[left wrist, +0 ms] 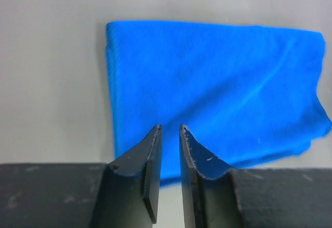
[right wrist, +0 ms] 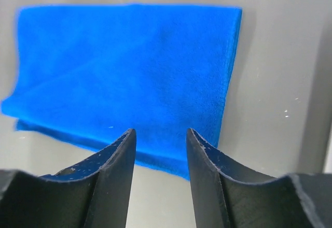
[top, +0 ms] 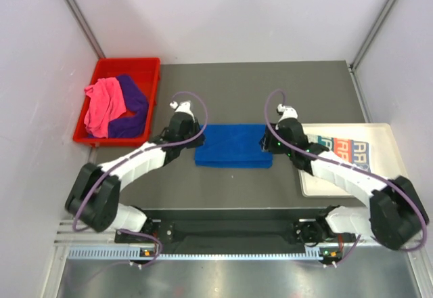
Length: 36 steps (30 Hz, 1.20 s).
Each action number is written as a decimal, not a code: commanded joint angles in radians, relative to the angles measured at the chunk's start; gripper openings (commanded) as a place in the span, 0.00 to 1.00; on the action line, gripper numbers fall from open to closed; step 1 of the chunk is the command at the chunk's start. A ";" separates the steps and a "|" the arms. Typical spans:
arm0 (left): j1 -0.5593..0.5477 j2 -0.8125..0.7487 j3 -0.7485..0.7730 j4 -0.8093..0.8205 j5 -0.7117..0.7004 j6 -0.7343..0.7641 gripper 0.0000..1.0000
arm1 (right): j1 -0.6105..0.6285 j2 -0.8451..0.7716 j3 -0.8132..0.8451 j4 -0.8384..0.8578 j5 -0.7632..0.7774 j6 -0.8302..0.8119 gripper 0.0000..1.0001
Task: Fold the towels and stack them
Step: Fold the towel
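Observation:
A royal blue towel (top: 233, 145) lies folded into a flat rectangle at the middle of the table. It also fills the left wrist view (left wrist: 207, 83) and the right wrist view (right wrist: 124, 67). My left gripper (top: 195, 137) hovers at its left edge, jaws a narrow gap apart with nothing between them (left wrist: 170, 128). At the towel's right edge my right gripper (top: 269, 143) is open wider and also empty (right wrist: 161, 132). Pink (top: 103, 105) and purple (top: 132, 105) towels lie crumpled in a red bin. A cream lettered towel (top: 348, 152) rests on a white tray.
The red bin (top: 128, 61) stands at the back left of the dark table. The white tray (top: 379, 130) sits at the right, close to my right arm. Walls close in on both sides and behind.

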 commanded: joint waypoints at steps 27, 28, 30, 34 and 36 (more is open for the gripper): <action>-0.020 0.111 0.088 -0.039 -0.077 0.046 0.31 | 0.015 0.062 -0.157 0.030 0.009 0.080 0.23; -0.021 0.101 0.098 -0.060 -0.073 0.058 0.31 | 0.017 0.058 -0.151 0.024 0.011 0.079 0.23; -0.032 0.081 0.107 -0.076 -0.059 0.067 0.30 | 0.015 0.044 -0.135 -0.001 0.023 0.074 0.24; -0.057 0.073 0.076 -0.074 -0.010 0.073 0.27 | 0.017 0.024 -0.106 -0.040 0.041 0.070 0.25; -0.066 0.079 0.035 -0.051 -0.011 0.070 0.26 | 0.015 0.015 -0.095 -0.051 0.048 0.068 0.25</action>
